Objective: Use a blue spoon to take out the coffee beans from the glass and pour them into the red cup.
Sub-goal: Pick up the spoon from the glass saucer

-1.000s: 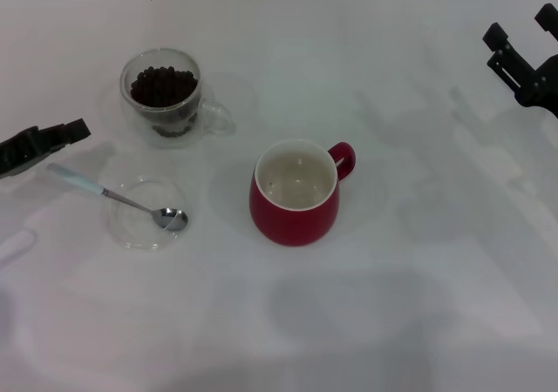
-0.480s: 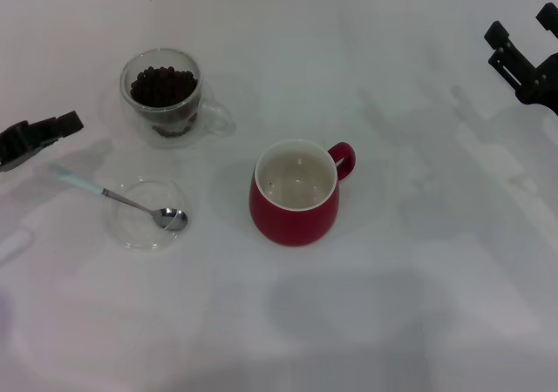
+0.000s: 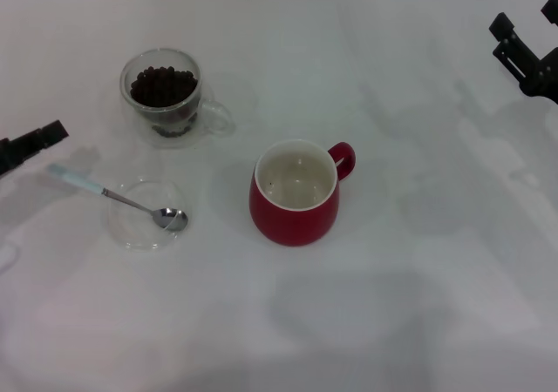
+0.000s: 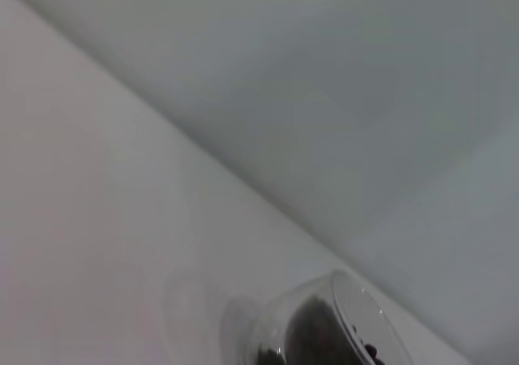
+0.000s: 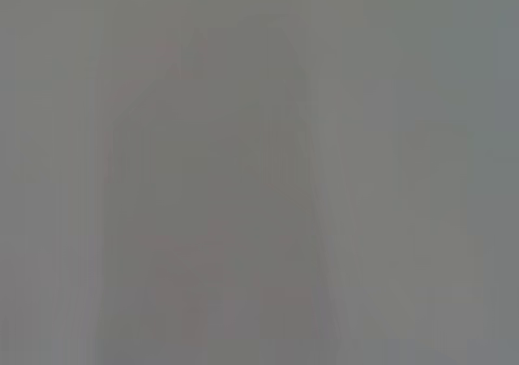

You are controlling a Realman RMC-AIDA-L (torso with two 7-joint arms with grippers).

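Two grippers sit at the edges of my head view, neither touching anything. My left gripper (image 3: pixel 30 144) pokes in at the left edge, just beyond the pale handle tip of the blue spoon (image 3: pixel 118 199) and apart from it; only a dark stub of it shows, so I cannot tell how its fingers stand. The spoon lies flat with its handle pointing toward that gripper and its shiny bowl resting inside a flat clear glass saucer (image 3: pixel 131 233). Behind the saucer stands the glass (image 3: pixel 166 100), upright, its clear handle turned toward the right, holding the coffee beans (image 3: pixel 163 86) as a dark heap. My left wrist camera catches the same glass (image 4: pixel 324 328) at the frame's edge, with the beans (image 4: pixel 312 337) dark inside it. Near the centre of the white table (image 3: pixel 418 261), well apart from the spoon, the red cup (image 3: pixel 295 196) stands upright with its white inside showing and its loop handle toward the far right. My right gripper (image 3: pixel 527 39) waits at the far right corner, well away from everything, its two black fingers spread with a clear gap between them. My right wrist camera gives me only a grey blur.
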